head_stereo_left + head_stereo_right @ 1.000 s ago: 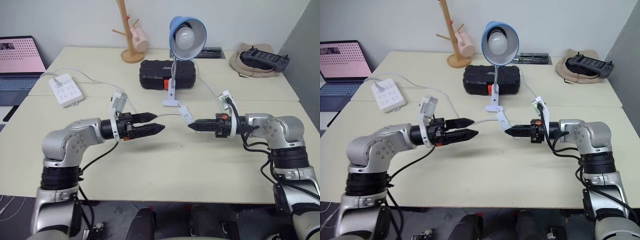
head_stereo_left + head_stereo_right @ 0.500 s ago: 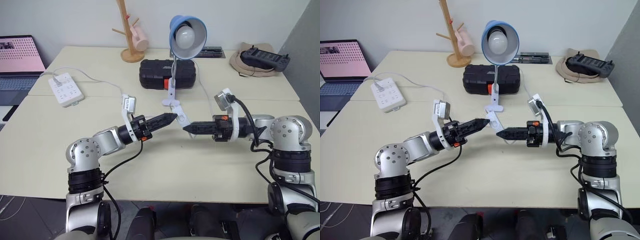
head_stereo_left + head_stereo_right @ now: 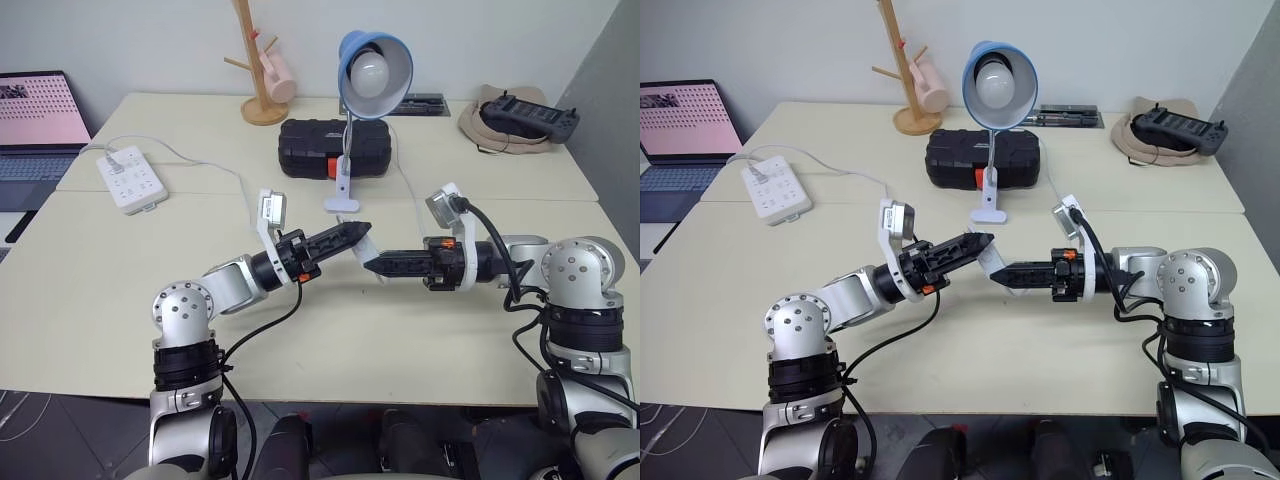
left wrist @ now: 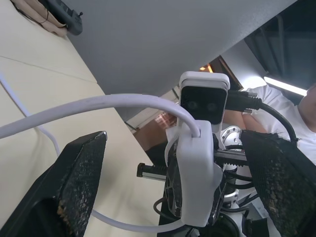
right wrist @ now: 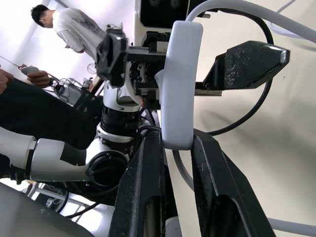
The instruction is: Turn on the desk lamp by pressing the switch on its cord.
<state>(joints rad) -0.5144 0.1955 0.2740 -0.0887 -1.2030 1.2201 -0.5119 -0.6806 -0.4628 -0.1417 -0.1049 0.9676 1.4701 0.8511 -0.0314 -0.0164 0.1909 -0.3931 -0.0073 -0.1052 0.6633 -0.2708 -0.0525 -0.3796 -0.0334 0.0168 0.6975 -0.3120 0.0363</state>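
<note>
Two black-fingered tools meet over the middle of the pale, matte cream table. The right tool has its tapered dark fingers pressed together on one end of the small white oblong plastic switch, which it holds lifted off the table, just in front of the lamp's base. The left tool has its rough, grainy-padded fingers spread wide on either side of the switch, not touching it in the left wrist view. The thin, smooth white cord arcs out of the top of the switch, and another length loops away below it.

The small desk lamp with a glossy light-blue dome shade, a round white bulb and a thin white stem stands on its little white base behind the tools, in front of a black ribbed plastic case. A flat white multi-socket power strip lies well apart on the robot's left.

Compared with a second ago, the left tool has moved in to the right and rolled over, from well clear of the switch to straddling it. The right tool has drawn the switch a little nearer the robot and kept its grip.
</note>
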